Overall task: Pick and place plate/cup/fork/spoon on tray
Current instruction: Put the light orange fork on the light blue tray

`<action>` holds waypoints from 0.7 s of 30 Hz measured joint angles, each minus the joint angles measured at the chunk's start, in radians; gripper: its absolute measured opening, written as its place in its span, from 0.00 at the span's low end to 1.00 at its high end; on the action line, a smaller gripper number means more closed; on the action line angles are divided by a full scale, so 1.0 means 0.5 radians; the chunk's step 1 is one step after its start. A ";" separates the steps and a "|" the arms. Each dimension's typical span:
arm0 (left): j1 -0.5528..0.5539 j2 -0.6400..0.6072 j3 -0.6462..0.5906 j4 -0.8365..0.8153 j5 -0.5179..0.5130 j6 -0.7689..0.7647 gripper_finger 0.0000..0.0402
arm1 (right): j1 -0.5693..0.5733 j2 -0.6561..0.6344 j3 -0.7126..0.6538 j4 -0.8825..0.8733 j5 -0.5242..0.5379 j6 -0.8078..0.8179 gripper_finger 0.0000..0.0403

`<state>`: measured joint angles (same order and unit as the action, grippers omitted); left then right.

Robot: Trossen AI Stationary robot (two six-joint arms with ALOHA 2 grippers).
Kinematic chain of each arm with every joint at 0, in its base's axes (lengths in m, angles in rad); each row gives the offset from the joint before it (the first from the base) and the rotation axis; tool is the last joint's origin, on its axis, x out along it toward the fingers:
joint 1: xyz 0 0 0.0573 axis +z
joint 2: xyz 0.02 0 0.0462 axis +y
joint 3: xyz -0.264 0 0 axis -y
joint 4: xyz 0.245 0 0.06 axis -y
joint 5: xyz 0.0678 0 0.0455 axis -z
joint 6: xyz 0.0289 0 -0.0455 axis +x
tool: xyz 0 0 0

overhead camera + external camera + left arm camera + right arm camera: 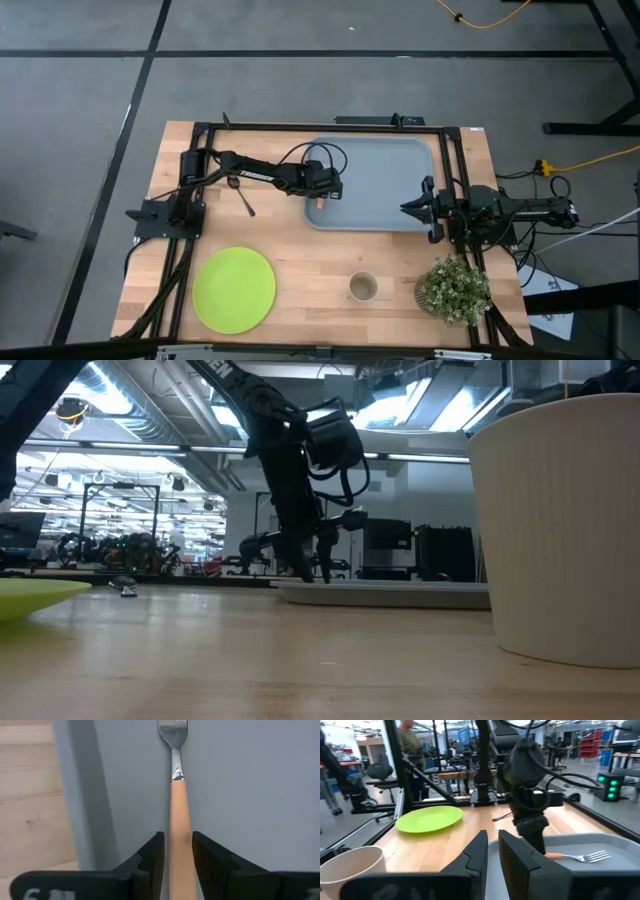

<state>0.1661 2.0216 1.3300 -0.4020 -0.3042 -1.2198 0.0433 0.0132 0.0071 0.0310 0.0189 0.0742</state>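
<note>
High view: fork (322, 201) on tray (385, 160), 1 of 4.
Left gripper (322, 197) jaws loosely astride fork handle; right gripper (412, 209) narrow gap, empty; plate (234, 289), cup (363, 288), spoon (243, 201) left.

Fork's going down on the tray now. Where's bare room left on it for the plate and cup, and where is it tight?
Most of the tray is bare, from the fork and left gripper at its left edge across to the right gripper at its right rim. Those two edges are crowded.

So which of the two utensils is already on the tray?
The fork, orange-handled, lying on the tray between the left gripper fingers; the dark spoon lies on the bare wood.
</note>
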 joint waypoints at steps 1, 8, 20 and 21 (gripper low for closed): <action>-0.001 0.000 0.000 -0.001 0.000 -0.001 0.23 | 0.000 0.000 0.000 -0.005 -0.017 0.000 0.13; -0.001 -0.012 0.001 0.001 0.075 0.000 0.24 | 0.000 0.000 0.000 -0.011 -0.044 0.001 0.13; -0.061 -0.012 0.177 -0.061 -0.030 0.289 0.24 | 0.000 0.000 0.000 -0.013 -0.044 0.001 0.13; -0.059 -0.012 0.212 -0.076 -0.031 0.316 0.24 | 0.000 0.000 0.000 -0.013 -0.044 0.001 0.13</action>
<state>0.1364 2.0155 1.4362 -0.4401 -0.3199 -1.0618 0.0433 0.0132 0.0071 0.0246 -0.0032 0.0746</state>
